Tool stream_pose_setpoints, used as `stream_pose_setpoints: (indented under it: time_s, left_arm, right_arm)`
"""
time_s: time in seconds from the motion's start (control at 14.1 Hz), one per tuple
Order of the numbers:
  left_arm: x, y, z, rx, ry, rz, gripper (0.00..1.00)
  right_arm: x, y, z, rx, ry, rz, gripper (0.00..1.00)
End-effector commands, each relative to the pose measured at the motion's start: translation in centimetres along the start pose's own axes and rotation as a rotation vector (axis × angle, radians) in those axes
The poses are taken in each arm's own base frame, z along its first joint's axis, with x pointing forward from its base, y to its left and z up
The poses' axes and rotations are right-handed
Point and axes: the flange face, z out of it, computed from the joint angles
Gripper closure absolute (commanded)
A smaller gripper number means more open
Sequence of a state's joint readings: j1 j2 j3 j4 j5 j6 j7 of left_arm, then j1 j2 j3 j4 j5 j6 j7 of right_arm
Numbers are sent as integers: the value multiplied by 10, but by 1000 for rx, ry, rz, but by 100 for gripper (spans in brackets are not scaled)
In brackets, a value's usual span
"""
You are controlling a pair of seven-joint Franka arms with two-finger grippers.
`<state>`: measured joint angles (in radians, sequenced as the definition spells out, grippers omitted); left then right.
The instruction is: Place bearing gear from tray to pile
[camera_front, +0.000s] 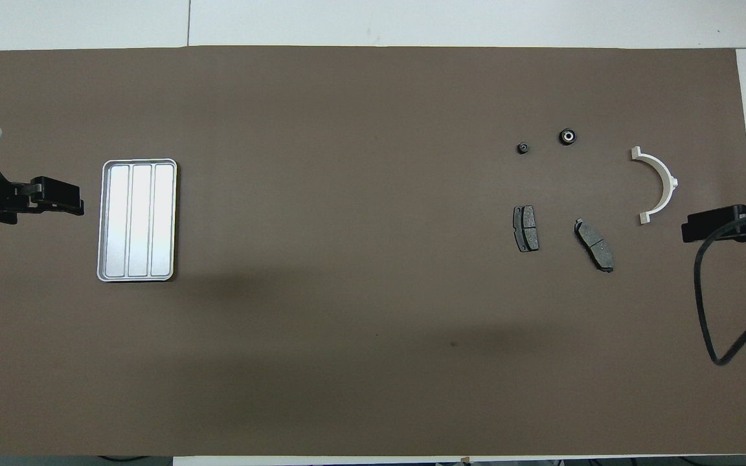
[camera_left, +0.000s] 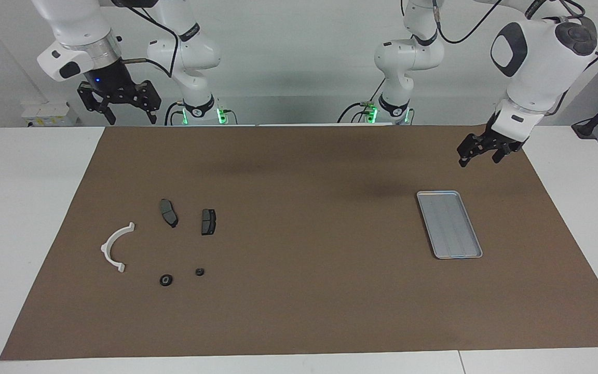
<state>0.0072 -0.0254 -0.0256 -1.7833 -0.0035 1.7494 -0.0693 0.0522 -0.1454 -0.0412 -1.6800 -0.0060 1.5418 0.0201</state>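
Note:
The silvery ribbed tray [camera_left: 449,224] [camera_front: 137,220] lies on the brown mat toward the left arm's end and holds nothing. The pile sits toward the right arm's end: a white half-ring bracket [camera_left: 115,246] [camera_front: 658,184], two dark brake pads [camera_left: 168,212] [camera_left: 208,221], and two small black round parts [camera_left: 166,280] [camera_left: 200,271]. I cannot tell which of these is the bearing gear. My left gripper [camera_left: 478,159] [camera_front: 76,206] hangs open and holds nothing over the mat beside the tray. My right gripper [camera_left: 131,118] [camera_front: 689,230] is raised, open and holds nothing over the mat's edge by the bracket.
The brown mat [camera_left: 299,311] covers most of the white table [camera_left: 29,208]. A black cable [camera_front: 703,310] loops down from the right arm over the mat's end. Both arm bases [camera_left: 200,111] [camera_left: 392,111] stand at the table's edge.

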Motion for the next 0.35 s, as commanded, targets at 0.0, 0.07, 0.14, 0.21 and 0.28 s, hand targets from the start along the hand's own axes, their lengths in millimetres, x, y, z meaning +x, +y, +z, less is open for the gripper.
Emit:
stream_pose_setpoints:
  time_s: [0.0,0.07,0.14,0.21,0.28]
  left_arm:
    - [-1,-1,-6,-10,5,11,0]
    - [-1,-1,-7,-10,6,11,0]
    - [-1,-1,-7,-10,6,11,0]
    - [-1,-1,-7,-10,6,11,0]
    - [-1,-1,-7,-10,6,11,0]
  right_arm:
    - [5,1,-2,7,26,-11,0]
    - [5,1,-2,7,26,-11,0]
    - [5,1,-1,7,25,-11,0]
    - [5,1,-1,5,25,-9,0]
    - [5,4,-1,5,26,-8,0]
